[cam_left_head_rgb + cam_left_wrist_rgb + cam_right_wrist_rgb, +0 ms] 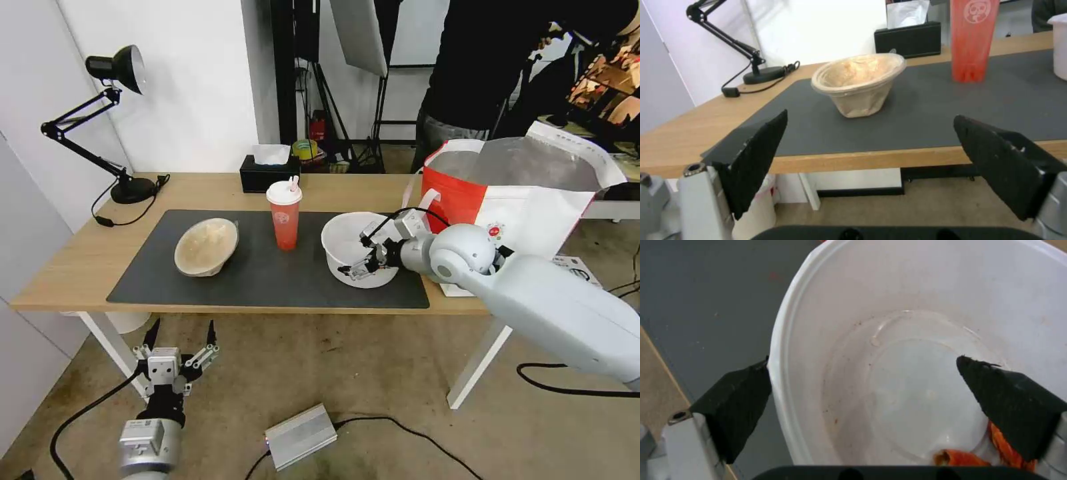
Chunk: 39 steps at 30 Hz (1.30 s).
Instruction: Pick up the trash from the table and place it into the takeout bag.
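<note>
This looks like a room for filming or testing. Light stands (383, 100) and a big white light panel (360, 30) stand behind the table (80, 260). Cables (400, 433) and a silver power box (300, 437) lie on the bare floor.

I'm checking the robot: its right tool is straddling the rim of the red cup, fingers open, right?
Not the cup. The right tool straddles the rim of the white bowl, fingers open, as the right wrist view shows. The red cup stands apart.
</note>
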### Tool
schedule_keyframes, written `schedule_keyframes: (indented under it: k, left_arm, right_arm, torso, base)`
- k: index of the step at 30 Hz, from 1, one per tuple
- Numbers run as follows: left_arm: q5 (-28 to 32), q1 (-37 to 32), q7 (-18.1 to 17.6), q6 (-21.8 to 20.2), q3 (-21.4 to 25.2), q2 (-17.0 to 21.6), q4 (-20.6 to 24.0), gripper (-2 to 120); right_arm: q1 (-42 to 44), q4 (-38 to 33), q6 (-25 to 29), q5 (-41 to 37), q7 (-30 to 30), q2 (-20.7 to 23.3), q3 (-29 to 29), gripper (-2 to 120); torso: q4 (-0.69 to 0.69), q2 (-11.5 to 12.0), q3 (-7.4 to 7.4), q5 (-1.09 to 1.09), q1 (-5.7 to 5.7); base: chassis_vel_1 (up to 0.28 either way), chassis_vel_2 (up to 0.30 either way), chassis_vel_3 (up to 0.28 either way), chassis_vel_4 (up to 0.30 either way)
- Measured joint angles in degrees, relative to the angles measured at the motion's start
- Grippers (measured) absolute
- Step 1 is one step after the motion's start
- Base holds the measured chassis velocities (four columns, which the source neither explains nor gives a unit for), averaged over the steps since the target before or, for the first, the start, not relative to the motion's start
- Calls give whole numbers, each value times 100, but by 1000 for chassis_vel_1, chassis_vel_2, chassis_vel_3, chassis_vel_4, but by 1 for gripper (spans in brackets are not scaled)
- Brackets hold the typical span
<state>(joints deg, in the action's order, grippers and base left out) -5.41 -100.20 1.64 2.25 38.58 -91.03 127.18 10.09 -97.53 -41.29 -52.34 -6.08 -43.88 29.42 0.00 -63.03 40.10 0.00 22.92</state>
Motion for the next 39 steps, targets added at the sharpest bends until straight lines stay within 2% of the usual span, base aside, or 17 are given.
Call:
schedule_keyframes:
  k: [23,39]
  left_arm:
    - [1,-2,-1,5,-2,-9,4,100]
    - [1,-7,-1,9,2,-15,16,100]
  right_arm:
    - [-3,38,1,-7,208,-219,91,98]
    - [-9,-2,1,-53,308,-221,134,96]
  torso:
    - [0,0,0,0,0]
    - [0,1,0,0,0]
  base:
    - [0,0,0,0]
    - [0,0,0,0]
